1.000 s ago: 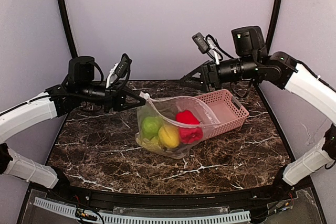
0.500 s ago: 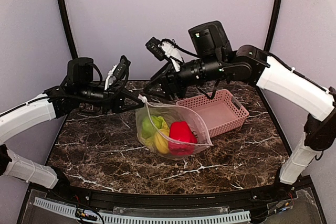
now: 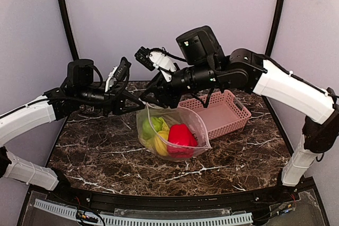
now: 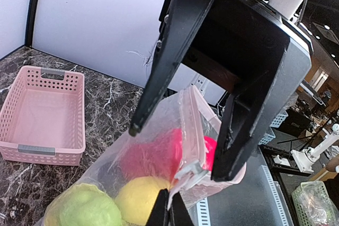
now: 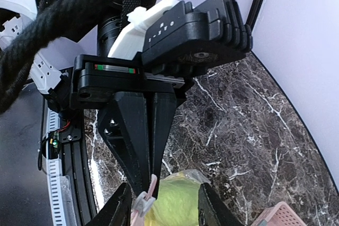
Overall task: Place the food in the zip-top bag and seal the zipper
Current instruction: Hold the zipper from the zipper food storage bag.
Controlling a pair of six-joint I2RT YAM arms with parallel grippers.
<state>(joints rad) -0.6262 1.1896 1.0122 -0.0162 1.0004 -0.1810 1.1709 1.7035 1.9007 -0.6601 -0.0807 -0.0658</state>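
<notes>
- The clear dotted plastic zip-top bag (image 3: 198, 126) hangs with its lower part seemingly resting on the dark marbled table (image 3: 95, 152). It holds the red bell pepper (image 3: 183, 135), a yellow round piece (image 3: 160, 142) and a green round piece (image 3: 151, 126).
- The thin clear zipper strip (image 4: 186, 130) looks unsealed, and the left gripper (image 4: 168, 210) pinches its end.
- The right gripper (image 4: 180, 152) is spread, straddling the strip; if it closes off-line, the tracks may not mate.
- A hard drag along the strip could pull it out of the left gripper, dropping the bag.
- The grippers sit very near each other, so they could collide.
- The pink plastic lattice basket (image 3: 235, 123) lies just behind.
</notes>
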